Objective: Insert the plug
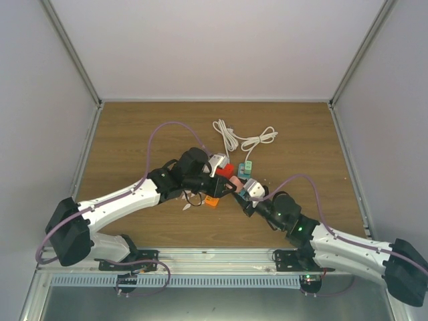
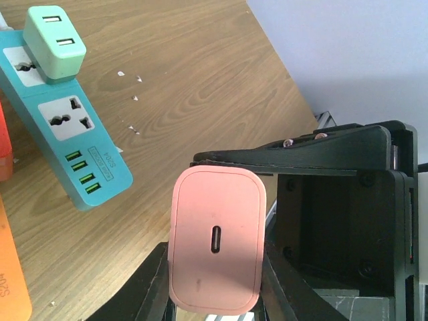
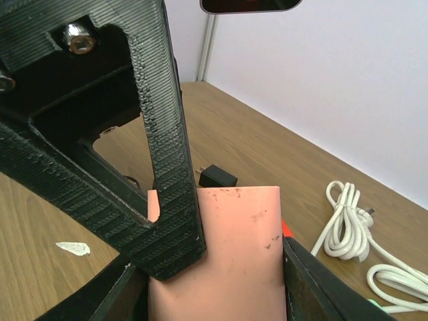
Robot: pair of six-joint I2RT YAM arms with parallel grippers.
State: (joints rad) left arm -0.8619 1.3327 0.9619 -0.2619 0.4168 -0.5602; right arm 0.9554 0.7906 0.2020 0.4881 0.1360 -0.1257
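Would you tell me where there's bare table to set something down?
Free: the wooden table's far-left stretch, between back wall and left arm; the far-right corner beyond the coiled white cable. Crowded: the centre, around the teal plastic power strip, left gripper and right gripper.

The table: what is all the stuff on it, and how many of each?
Pink plastic charger block: one, pink, squeezed between both claws.
Teal plastic power strip: one, teal, lying on the table.
Mint-green charger cube: one, green, sitting on the strip's end.
White cable: two looped bundles, white, far middle of the table.
Red block: one, red, beside the strip.
Orange block: one, orange, near the left arm.
Small black plug: one, black, behind the claws.
Brown wooden table: one, brown, under everything.
Left claw: one, black, shut on the pink charger.
Right claw: one, black, also holding it.
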